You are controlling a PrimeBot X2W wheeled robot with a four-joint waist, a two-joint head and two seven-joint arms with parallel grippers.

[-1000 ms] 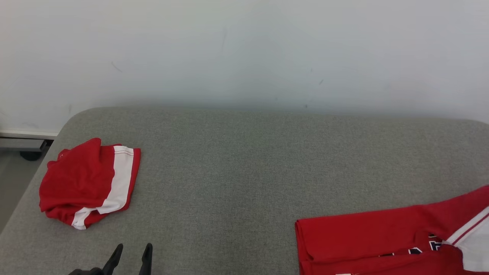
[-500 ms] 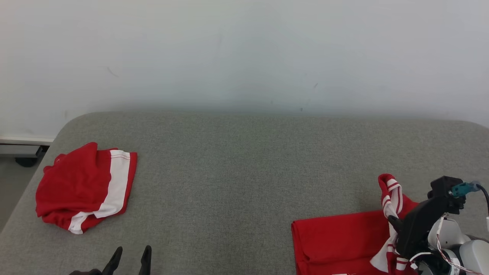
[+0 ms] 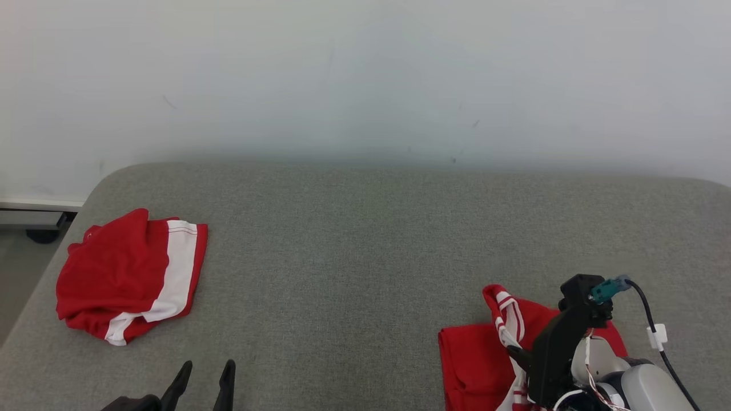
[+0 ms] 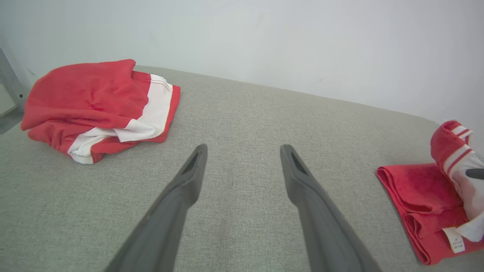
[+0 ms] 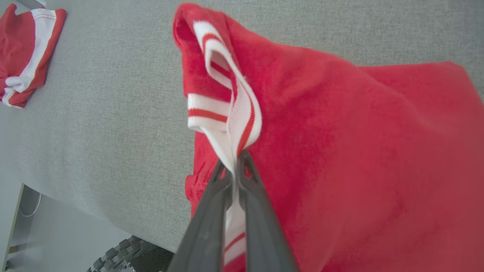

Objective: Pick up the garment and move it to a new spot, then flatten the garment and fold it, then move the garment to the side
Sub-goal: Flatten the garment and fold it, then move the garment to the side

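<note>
Grey woven-fabric counter [image 3: 365, 257], rounded far-left corner, pale wall behind. A second back the red soft-knit garment [image 3: 468, 359] had its striped end stretched towards the right edge of my head view. Since then the right arm has come into shot and that end is doubled back over the body. The garment lies at the counter's near right in thick rolled folds, folded edge to the left.

Well apart at far left is a crumpled red-and-white cloth bundle [image 3: 128, 277].

Right pincer [image 5: 232, 162] is clamped tight on the garment's white ribbed band with red stripes [image 5: 227, 113], lifting it clear of the body. Left pincer [image 4: 244, 149] is spread wide, holding nothing, low over bare counter.

Small white label [image 4: 453, 240] at the garment's near edge.
</note>
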